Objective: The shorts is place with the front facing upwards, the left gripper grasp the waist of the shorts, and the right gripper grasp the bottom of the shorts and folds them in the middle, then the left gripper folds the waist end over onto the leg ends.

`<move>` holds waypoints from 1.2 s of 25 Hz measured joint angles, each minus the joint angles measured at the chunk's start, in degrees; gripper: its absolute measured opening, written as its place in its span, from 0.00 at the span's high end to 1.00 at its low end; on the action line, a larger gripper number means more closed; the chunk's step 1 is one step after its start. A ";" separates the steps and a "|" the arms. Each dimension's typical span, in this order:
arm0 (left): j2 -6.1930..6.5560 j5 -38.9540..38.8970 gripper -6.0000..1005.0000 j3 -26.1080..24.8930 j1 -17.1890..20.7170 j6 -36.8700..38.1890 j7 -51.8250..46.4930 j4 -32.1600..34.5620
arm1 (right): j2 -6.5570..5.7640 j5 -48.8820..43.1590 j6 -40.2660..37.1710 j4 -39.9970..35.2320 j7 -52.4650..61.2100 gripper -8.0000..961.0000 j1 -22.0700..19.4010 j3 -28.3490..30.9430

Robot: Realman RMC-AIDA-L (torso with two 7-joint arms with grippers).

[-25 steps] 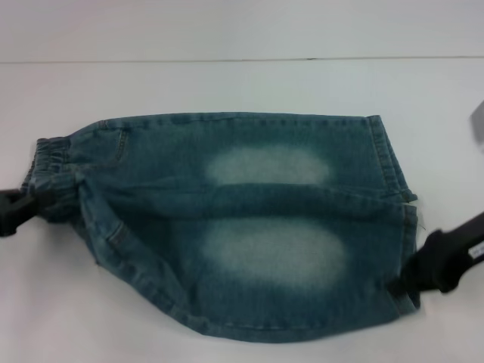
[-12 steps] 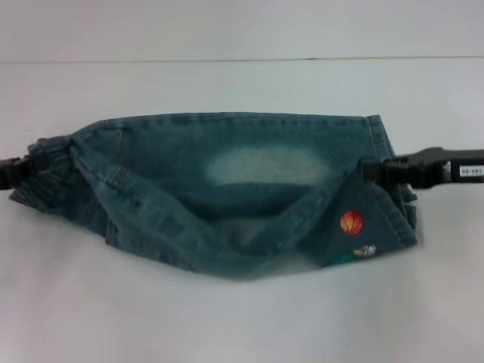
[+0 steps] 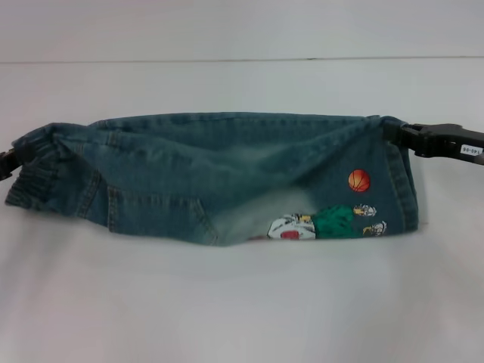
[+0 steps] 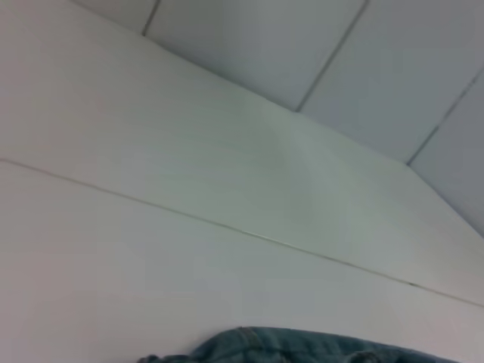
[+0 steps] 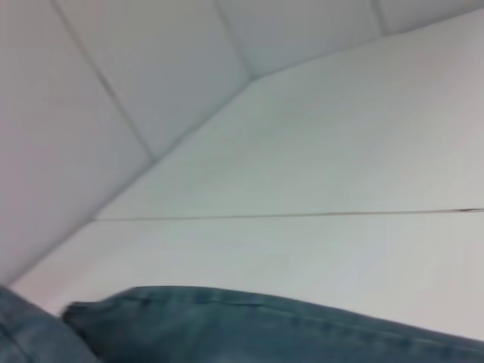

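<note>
White tabletop (image 3: 242,302) is filling the head view, running back to a pale wall, with a thin seam crossing near its far edge. Denim shorts (image 3: 212,174) are lying across the middle of it, lengthwise from the left edge toward the right edge, and they are looking folded in half along their length: the near half is lying over the far half, so the back side with a basketball patch (image 3: 358,181) and a cartoon figure print (image 3: 325,224) is facing up.

At the left edge the left gripper (image 3: 7,161) is pinching the waist of the shorts (image 3: 34,178), the ruched elastic band, though only a sliver of the claw is showing. Toward the right edge the right gripper (image 3: 408,137), with its white number label, is clamping the bottom of the shorts (image 3: 399,181) at the far corner of the hems.

Judging by this, the middle fold is nearly finished, with cloth still sagging between the claws and not yet laid flat. Folding the waist end over onto the leg ends is not yet done.

No containers are showing anywhere. Both wrist views are showing only tabletop, pale wall and a strip of denim.
</note>
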 joint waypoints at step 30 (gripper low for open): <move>-1.25 -6.81 0.88 0.99 -1.57 -12.41 8.72 -2.78 | 4.18 13.47 20.43 8.40 -18.47 0.95 6.01 0.09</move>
